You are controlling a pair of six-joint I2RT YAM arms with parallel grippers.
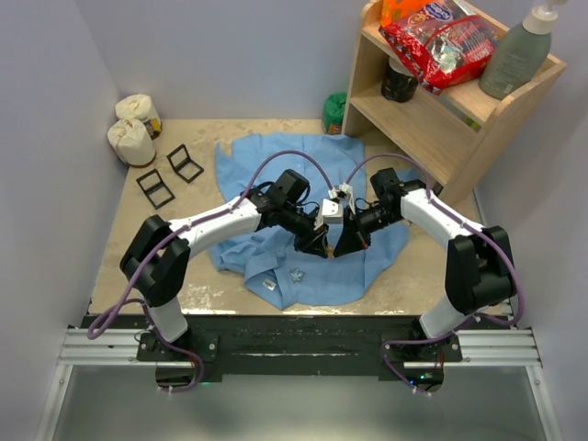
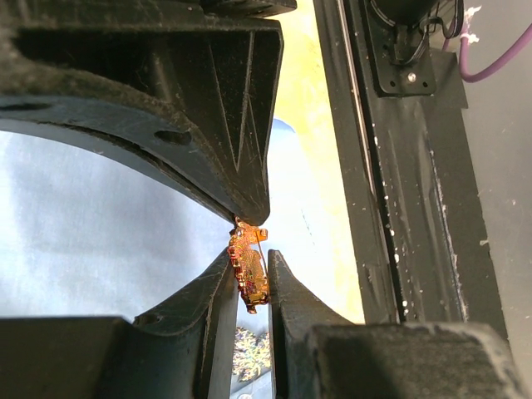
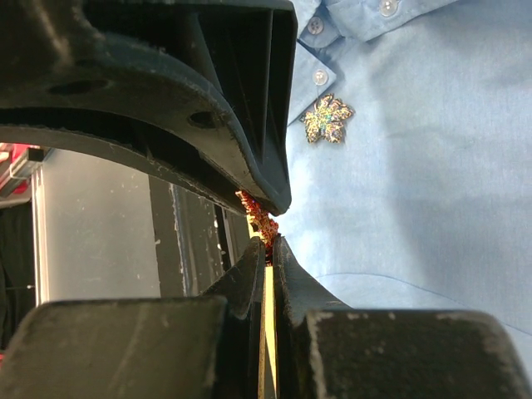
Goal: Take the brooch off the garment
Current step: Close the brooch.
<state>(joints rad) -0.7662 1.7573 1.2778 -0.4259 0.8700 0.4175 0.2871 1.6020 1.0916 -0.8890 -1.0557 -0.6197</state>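
Meeting over the middle of the table, the left gripper and right gripper come together tip to tip above the garment. That is a soft, light-blue shirt spread in loose wrinkles across the worn beige surface.

Between them is the orange-gold brooch, a small knobbly piece with a beaded, glittering edge. The left gripper's matte black fingers are clamped on it, narrow wedge tips pressing its flat sides. From the right wrist camera, the right fingers are pressed together, nipping a reddish-gold sliver of the same brooch at their very tips. Whether it is touching the cloth I cannot tell; the smooth blue weave lies behind and below it.

A second pin, a leaf-shaped brooch with a spiky outline and iridescent sparkle, lies on the shirt just beside a row of small white buttons, a little nearer the arm bases than the grippers.

At the far right stands a pale wooden shelf holding a crinkly red bag.
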